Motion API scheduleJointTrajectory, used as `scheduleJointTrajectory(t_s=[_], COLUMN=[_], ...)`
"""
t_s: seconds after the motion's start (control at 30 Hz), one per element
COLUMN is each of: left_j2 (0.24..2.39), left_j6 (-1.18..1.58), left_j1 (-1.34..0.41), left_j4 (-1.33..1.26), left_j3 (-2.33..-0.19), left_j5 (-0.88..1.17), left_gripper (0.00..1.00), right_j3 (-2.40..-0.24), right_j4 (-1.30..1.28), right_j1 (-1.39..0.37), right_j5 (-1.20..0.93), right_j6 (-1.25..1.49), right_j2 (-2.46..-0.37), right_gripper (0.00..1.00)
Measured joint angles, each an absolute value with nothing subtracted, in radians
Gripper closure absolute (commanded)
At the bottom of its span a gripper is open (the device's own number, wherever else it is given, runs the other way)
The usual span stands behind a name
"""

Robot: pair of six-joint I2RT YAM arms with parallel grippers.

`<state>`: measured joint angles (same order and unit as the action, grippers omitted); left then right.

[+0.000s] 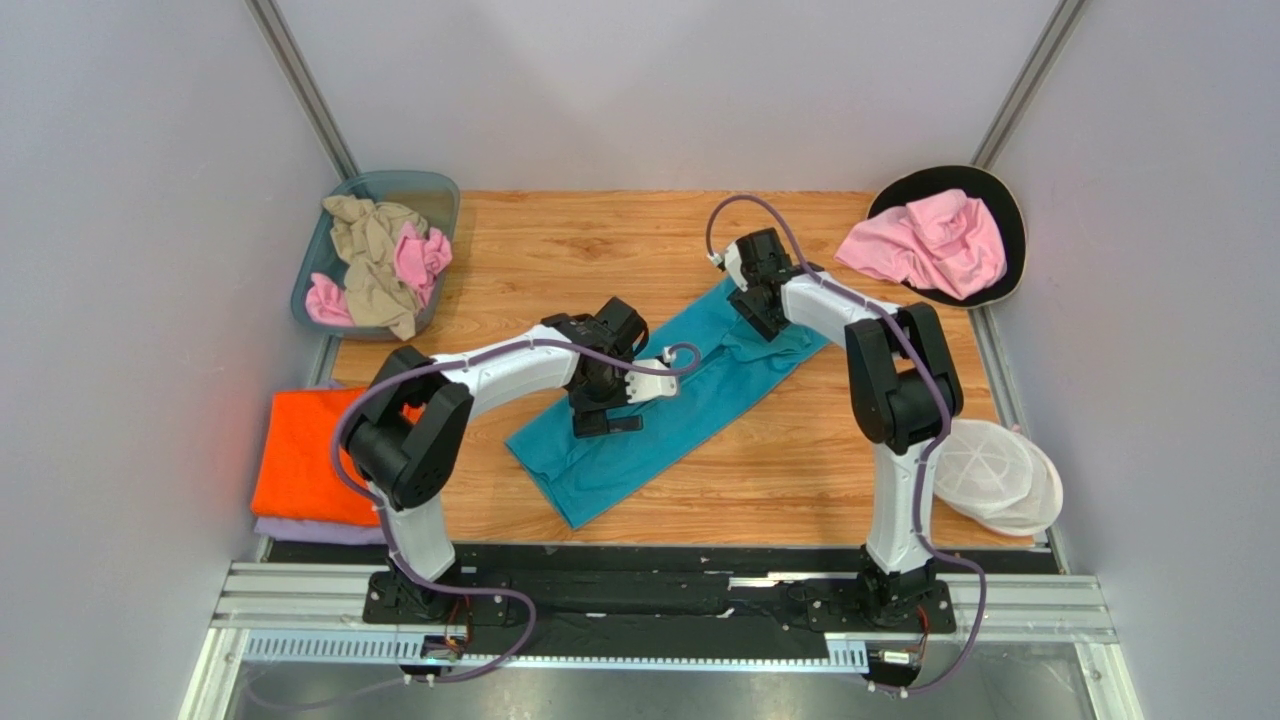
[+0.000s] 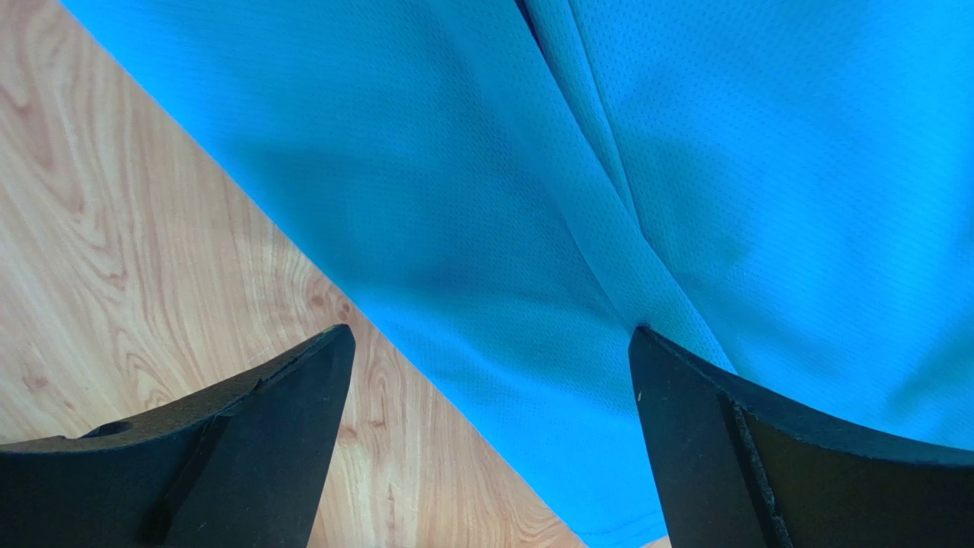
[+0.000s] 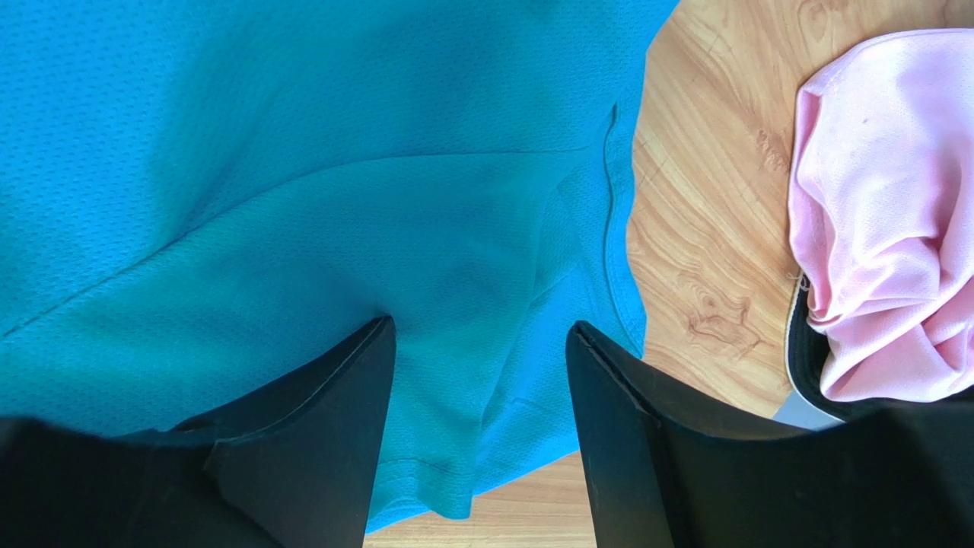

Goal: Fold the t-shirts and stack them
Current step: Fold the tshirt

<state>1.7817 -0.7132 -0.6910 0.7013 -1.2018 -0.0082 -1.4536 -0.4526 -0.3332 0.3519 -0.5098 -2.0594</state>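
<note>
Counter (image 1: pixel 601 240) carries one teal shirt (image 1: pixel 661 405), laid out as a long diagonal strip under both sets of jaws.

Left jaws: apart, clamped on nothing. The shirt's straight edge runs between them — bare wood below one finger (image 2: pixel 229 457), cloth below the other, and a raised crease leads up to that second finger. Whether the tips touch the cloth cannot be told.

Right jaws: apart, holding nothing, with the other end of the teal shirt beneath and between them. Its hemmed edge lies just outside them.

A crumpled pink shirt (image 3: pixel 880 206) lies beyond that hem, apart from the jaws, in a black round basket (image 1: pixel 1010 210). A folded orange shirt (image 1: pixel 308 450) sits well clear of the left jaws, on their outer side.
</note>
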Motion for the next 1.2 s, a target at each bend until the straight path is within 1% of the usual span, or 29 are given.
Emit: scheduleJointTrajectory(t_s=[0.13, 0.3, 0.6, 1.2], left_j2=[1.833, 1.839, 1.858, 2.046], left_j6=[-0.714, -0.717, -0.736, -0.742], left_j1=[-0.693, -0.701, -0.787, -0.921], left_j4=[0.679, 0.671, 0.665, 0.793], left_j3=[-1.202, -1.205, -1.220, -1.487], left_j5=[-0.039, -0.060, -0.137, -0.162], left_gripper=[0.01, 0.01, 0.01, 0.01], right_j3=[-1.472, -1.517, -1.639, -1.952], right_j4=[-0.446, -0.443, -0.442, -0.443], right_j1=[-0.330, -0.330, -0.330, -0.339], right_j5=[0.358, 0.367, 0.367, 0.360], right_j6=[-0.524, -0.532, -0.547, -0.595], right_j2=[-2.075, -2.109, -2.193, -2.398], right_gripper=[0.39, 0.39, 0.39, 0.38])
